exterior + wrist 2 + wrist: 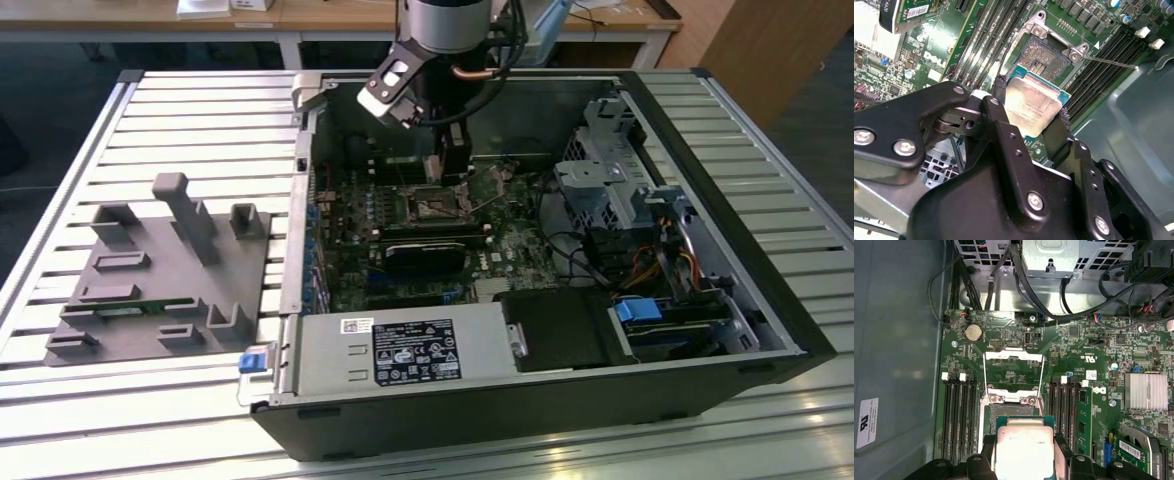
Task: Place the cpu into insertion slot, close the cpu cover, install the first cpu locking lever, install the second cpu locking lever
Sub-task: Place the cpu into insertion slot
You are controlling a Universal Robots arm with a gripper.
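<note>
**Tool state.** The tool (1031,100) is closed on the cpu (1031,107). Its 2 black fingers (999,100) press against opposite edges of the chip. The dull silver top of the chip faces the camera in both wrist views.

**Position of the cpu.** In the first wrist view the cpu (1024,452) sits between the fingers (986,452), just beside the insertion slot (1011,411). In the second wrist view the dark, contact-covered centre of the insertion slot (1044,55) is exposed, so the chip is not seated. The pictures do not show whether the chip touches the socket frame.

**Cpu cover.** The cpu cover (1014,354) is swung open. It lies back on the far side of the slot from the chip, and green board is visible through its cut-out centre. A thin metal lever (1109,61) projects sideways from 1 corner of the socket frame, unlatched.

**Surroundings.**
- Long black memory slots (959,415) run along both sides of the socket on the green motherboard (1094,355).
- In the exterior view the arm reaches down into the open computer case (534,400). The tool (451,170) is directly above the socket area.
- The case lies on its side on the slatted metal desk (200,110).
- A grey fixture tray (147,270) rests on the desk at the exterior view's left, well apart from the tool.
</note>
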